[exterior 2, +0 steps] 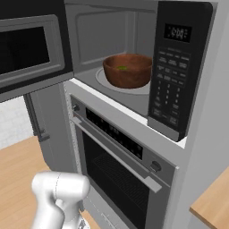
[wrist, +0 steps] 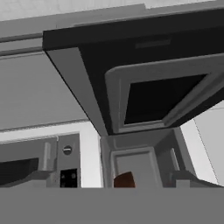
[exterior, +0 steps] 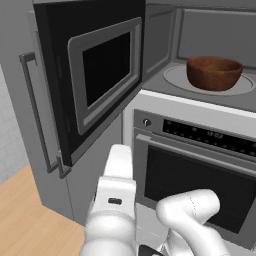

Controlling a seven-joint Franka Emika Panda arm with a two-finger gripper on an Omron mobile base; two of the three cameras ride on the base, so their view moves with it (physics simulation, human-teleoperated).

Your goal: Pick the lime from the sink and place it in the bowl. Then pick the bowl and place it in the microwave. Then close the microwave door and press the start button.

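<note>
Your bowl (exterior: pixel 215 73) already sits on the pale turntable (exterior: pixel 172 77) inside the microwave (exterior 2: pixel 134 27), and a green patch down in it reads as the lime (exterior 2: pixel 122 68), so the first two stages look finished. What's left for you is the microwave door (exterior: pixel 95 75), which stands swung wide open to the left, and then the start button.

The hand itself is something you can make out in these pictures, and its fingers read as released and spread wide, holding nothing (the bowl stands free in the cavity). The arm sits low in front of the oven (exterior 2: pixel 120 174), below the microwave.

Compare the views before you move. The right base view gives you the black keypad panel (exterior 2: pixel 172 85) with its display, which is where you'd expect the start button; the left base view cuts that off. The left base view, in turn, shows you the door's grey-framed inner face and free edge most plainly. The hand view looks up at the door from underneath, with a sliver of the reddish-brown bowl at the bottom.
</note>
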